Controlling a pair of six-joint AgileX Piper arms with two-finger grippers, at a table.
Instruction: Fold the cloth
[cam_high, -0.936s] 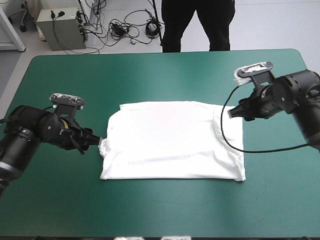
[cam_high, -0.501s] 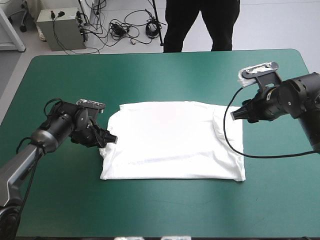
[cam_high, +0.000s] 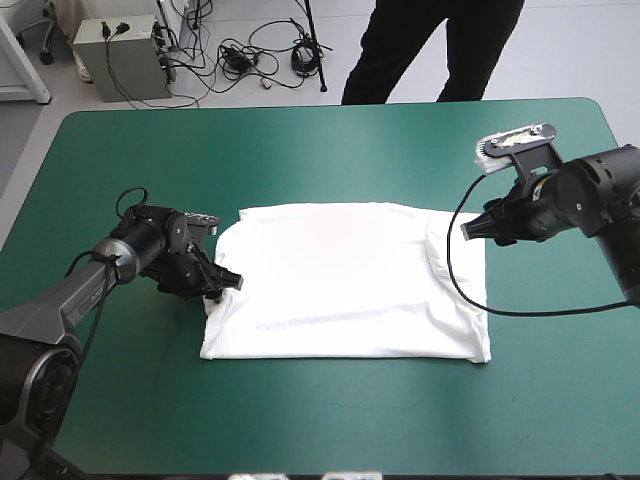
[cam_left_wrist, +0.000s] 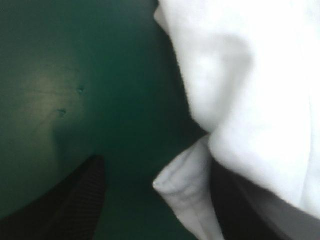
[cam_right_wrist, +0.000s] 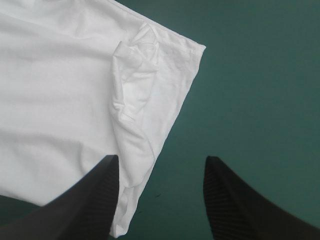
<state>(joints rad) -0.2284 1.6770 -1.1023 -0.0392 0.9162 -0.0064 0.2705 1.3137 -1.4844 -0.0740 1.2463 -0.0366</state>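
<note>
The white T-shirt (cam_high: 345, 280) lies flat on the table as a wide folded rectangle. My left gripper (cam_high: 226, 284) is low at the shirt's left edge. In the left wrist view this gripper (cam_left_wrist: 156, 170) is open, with a small fold of the shirt's edge (cam_left_wrist: 182, 195) between its fingers and more white cloth (cam_left_wrist: 250, 90) draped over one finger. My right gripper (cam_high: 467, 229) hovers over the shirt's far right corner. In the right wrist view it (cam_right_wrist: 160, 192) is open above the shirt's side edge, and a crumpled sleeve fold (cam_right_wrist: 132, 75) lies ahead of it.
The teal-green cover (cam_high: 330, 410) shows bare on every side of the shirt, widest to the left and the right.
My left arm has swung in and turned its wrist, bringing the gripper onto the shirt's left edge. The right gripper shifted slightly outward early on and has since stayed still.
</note>
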